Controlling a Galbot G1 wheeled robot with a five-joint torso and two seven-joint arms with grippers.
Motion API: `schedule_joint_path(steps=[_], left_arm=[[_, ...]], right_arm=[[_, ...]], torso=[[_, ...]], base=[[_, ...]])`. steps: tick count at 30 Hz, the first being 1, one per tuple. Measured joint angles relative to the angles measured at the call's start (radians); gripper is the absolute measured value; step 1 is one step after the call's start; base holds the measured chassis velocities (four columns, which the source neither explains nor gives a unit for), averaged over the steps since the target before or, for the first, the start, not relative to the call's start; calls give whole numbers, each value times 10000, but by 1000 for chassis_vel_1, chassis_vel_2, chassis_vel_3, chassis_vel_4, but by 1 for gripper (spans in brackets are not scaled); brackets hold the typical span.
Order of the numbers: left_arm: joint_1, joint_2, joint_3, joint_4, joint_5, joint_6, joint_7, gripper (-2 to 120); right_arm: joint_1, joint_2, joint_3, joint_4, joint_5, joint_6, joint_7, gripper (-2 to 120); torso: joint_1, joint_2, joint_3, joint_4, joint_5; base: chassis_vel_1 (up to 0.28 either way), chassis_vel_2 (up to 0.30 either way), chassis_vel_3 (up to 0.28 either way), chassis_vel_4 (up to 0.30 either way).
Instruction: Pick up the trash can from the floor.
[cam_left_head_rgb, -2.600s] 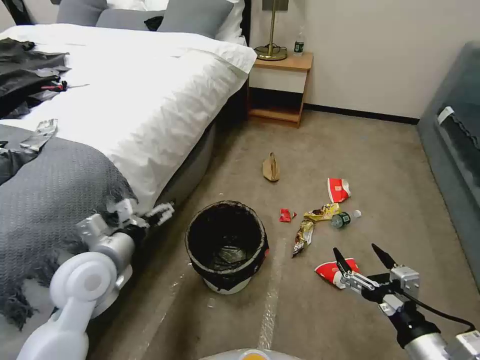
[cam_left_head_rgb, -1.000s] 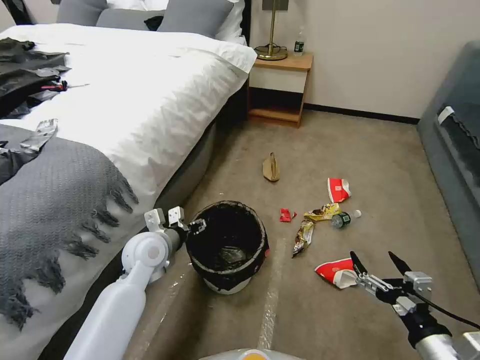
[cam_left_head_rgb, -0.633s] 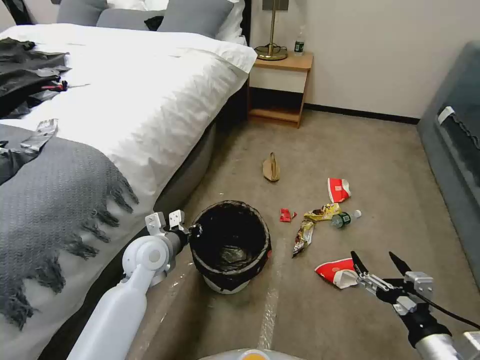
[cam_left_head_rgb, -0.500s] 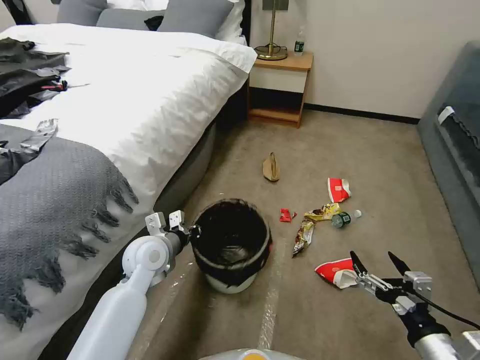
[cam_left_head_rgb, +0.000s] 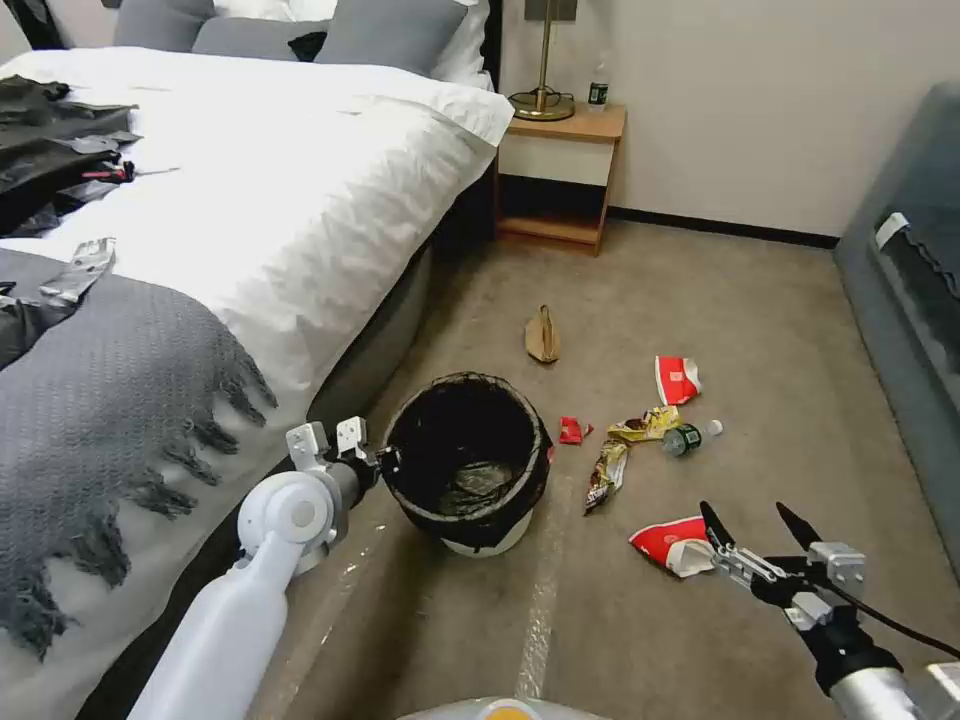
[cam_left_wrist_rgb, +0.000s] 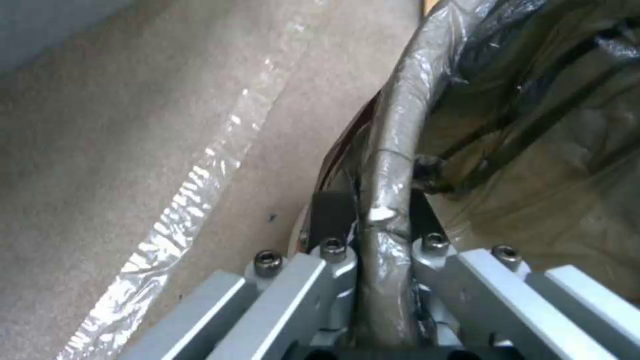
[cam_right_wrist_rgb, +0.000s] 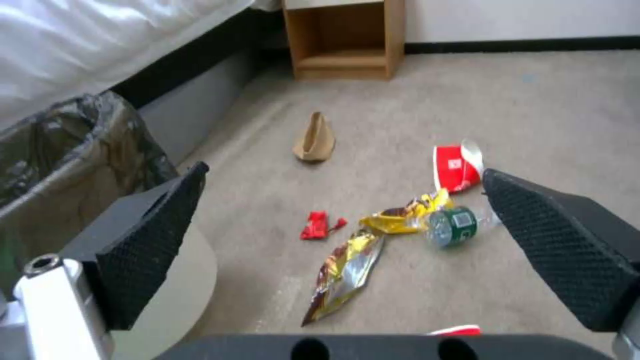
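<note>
The trash can (cam_left_head_rgb: 478, 540), a small white bin with a black liner over its rim, hangs slightly tilted just above the floor (cam_left_head_rgb: 650, 620) beside the bed. My left gripper (cam_left_head_rgb: 385, 462) is shut on its near-left rim. In the left wrist view the liner-wrapped rim of the trash can (cam_left_wrist_rgb: 400, 125) is pinched in the left gripper (cam_left_wrist_rgb: 373, 215). My right gripper (cam_left_head_rgb: 745, 510) hovers open and empty low at the right, over the litter. The right wrist view shows the right gripper (cam_right_wrist_rgb: 343, 172) spread wide, with the trash can (cam_right_wrist_rgb: 60, 145) to one side.
The bed (cam_left_head_rgb: 250, 200) with a grey throw runs along the left. Litter lies right of the can: two red cups (cam_left_head_rgb: 678, 378), wrappers (cam_left_head_rgb: 610, 470), a bottle (cam_left_head_rgb: 688, 438) and a brown bag (cam_left_head_rgb: 542, 335). A nightstand (cam_left_head_rgb: 560, 170) stands at the back and a grey sofa (cam_left_head_rgb: 910, 300) at the right.
My left gripper came from the bedside to the can's rim and shut on it. The can then rose and shifted slightly forward. My right gripper sank a little early on.
</note>
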Motion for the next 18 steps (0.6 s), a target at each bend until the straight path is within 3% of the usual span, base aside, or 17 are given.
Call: schedule_joint_path(steps=[8,11,18], left_arm=[[465,595,-531,-1218,-489,0,-32,2],[900,1055,-1104,-2059,-861,0,-48,2],[1137,1380,-1459,-2562,-1042,-40,-46,2]], right_arm=[[-23,-1,-24,71,-45,9,-1,100],[-96,-1,-185,341,-251,62,-45,100],[-123,0,-274,428,-332,77,-58,100]], torso=[[0,0,0,1,3],[-1,0,0,3,0],[0,0,0,0,4]], base=[[0,0,0,0],[0,0,0,0],[0,0,0,0]])
